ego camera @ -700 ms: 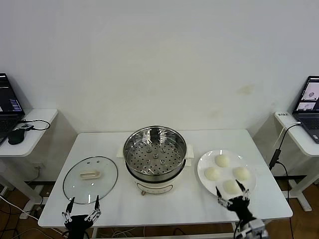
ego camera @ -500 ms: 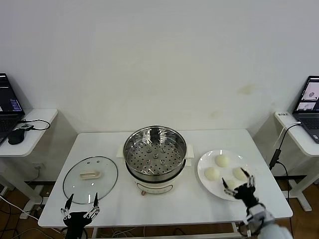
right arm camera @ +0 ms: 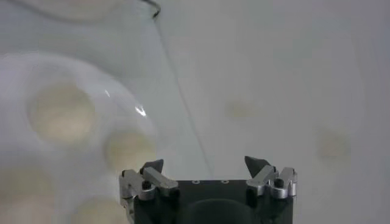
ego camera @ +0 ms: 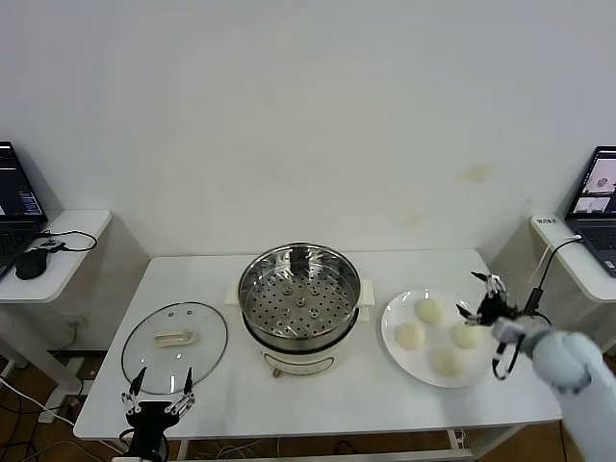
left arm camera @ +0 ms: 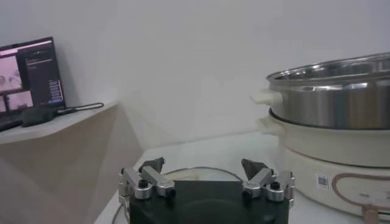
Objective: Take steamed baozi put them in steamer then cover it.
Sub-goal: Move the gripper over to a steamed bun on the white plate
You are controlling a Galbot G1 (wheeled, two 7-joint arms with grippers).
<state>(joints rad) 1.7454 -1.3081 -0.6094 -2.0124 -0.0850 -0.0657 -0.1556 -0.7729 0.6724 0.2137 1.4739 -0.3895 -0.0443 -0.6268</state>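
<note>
Four cream-white baozi lie on a white plate (ego camera: 393,316) at the table's right: at the back (ego camera: 428,311), left (ego camera: 409,334), right (ego camera: 468,336) and front (ego camera: 448,361). The steel steamer (ego camera: 298,296) stands empty at the centre on its white base. The glass cover (ego camera: 174,334) lies flat to its left. My right gripper (ego camera: 482,297) is open and empty, raised over the plate's right edge. In the right wrist view (right arm camera: 206,165) the plate (right arm camera: 91,79) and baozi (right arm camera: 61,113) lie off to one side. My left gripper (ego camera: 156,391) is open and empty at the front edge near the cover.
The left wrist view shows the steamer (left arm camera: 341,91) and the cover's rim (left arm camera: 195,171) beyond my open left gripper (left arm camera: 204,165). Side tables with laptops stand left (ego camera: 17,197) and right (ego camera: 599,192). A black cable (ego camera: 535,289) hangs off the right table.
My right arm has swung from the table's front edge back and right, over the plate's right side. My left gripper has barely moved. The baozi, steamer and cover are unmoved.
</note>
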